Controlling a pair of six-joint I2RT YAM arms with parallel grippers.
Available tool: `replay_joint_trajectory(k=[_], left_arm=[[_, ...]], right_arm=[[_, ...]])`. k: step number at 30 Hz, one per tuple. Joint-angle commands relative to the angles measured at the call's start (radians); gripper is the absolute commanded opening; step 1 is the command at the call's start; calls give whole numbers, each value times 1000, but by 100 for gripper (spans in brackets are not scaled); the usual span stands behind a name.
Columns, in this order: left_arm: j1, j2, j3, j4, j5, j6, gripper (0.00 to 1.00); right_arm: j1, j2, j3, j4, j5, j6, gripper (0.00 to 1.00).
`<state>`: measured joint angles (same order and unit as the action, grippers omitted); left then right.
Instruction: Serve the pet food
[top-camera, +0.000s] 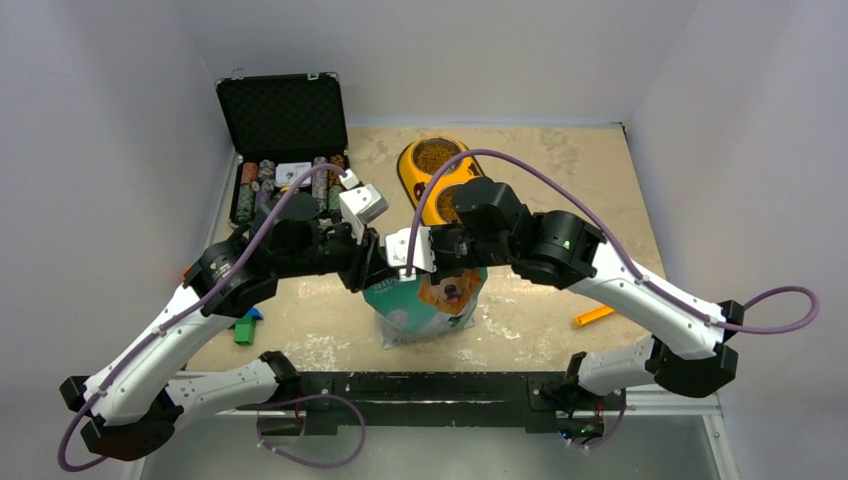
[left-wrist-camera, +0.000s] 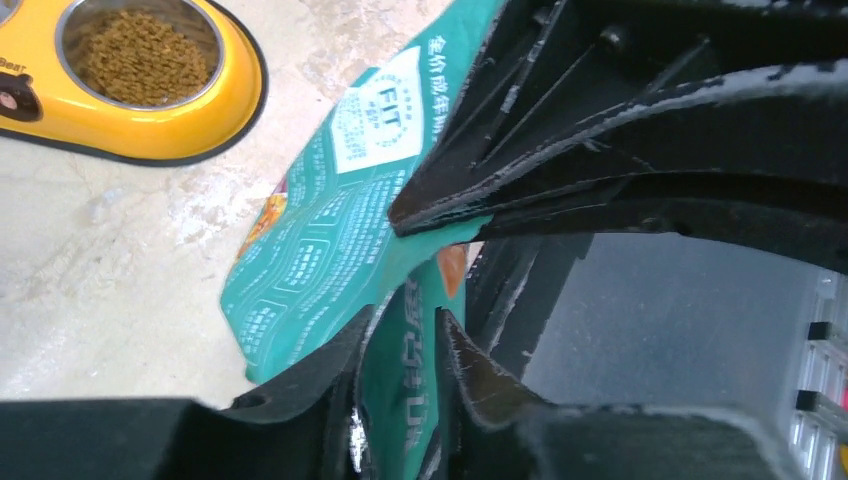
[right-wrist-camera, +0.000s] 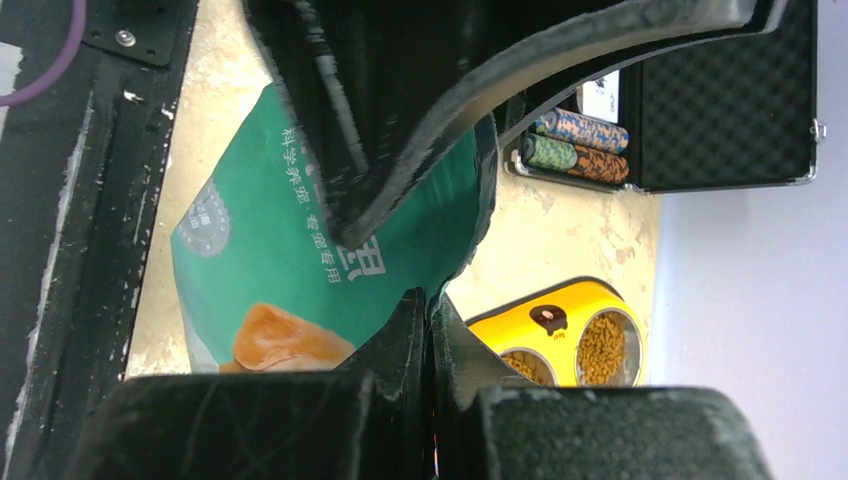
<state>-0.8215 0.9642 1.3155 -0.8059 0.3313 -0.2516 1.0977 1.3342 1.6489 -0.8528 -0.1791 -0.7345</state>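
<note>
While the table carries every item, we read the overhead view as a dial. At 10 o'clock the black case stands with its lid raised and rows of chips in its tray; it plays no part in serving.

At 6 o'clock, near the arm bases, the teal pouch stands upright with the dog's face toward the near edge. We judge that it is to be held from two sides so that its soft walls do not fold and its mouth faces up.

At 12 o'clock from the pouch, well apart from it, sits the yellow feeder. Its two steel bowls face up to receive a pour.

The left gripper comes in from 9 o'clock. Its fingers are closing on the pouch's upper edge, with the film not yet pinched between them. The right gripper comes in from 3 o'clock and is clamped on the upper edge of the printed face.

The pet food shows as a grainy brown fill in both bowls. Whatever the pouch contains is hidden. We judge serving to be either largely done or at a top-up stage; we cannot tell which.

The green block at 8 o'clock and the orange piece at 4 o'clock lie apart from the work.
</note>
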Motion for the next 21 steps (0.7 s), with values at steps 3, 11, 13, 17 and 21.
replay_joint_trajectory(k=[3,11,13,17,21], left_arm=[[-5,6,27,-51,-77,43,0],[-5,-43,45,59,-50,74,0],[-5,-59,38,68,-25,74,0],[-5,-78,26,17,-62,115,0],[-5,-104,12,-15,-76,133,0]], right_arm=[[-11,-35,18,-10,-16,-13,2],[-13,-140,-217,131,58,-27,33],[-12,-115,-176,119,115,-23,0],[-30,-113,-120,104,160,-19,0],[-115,-149,-128,118,156,38,0]])
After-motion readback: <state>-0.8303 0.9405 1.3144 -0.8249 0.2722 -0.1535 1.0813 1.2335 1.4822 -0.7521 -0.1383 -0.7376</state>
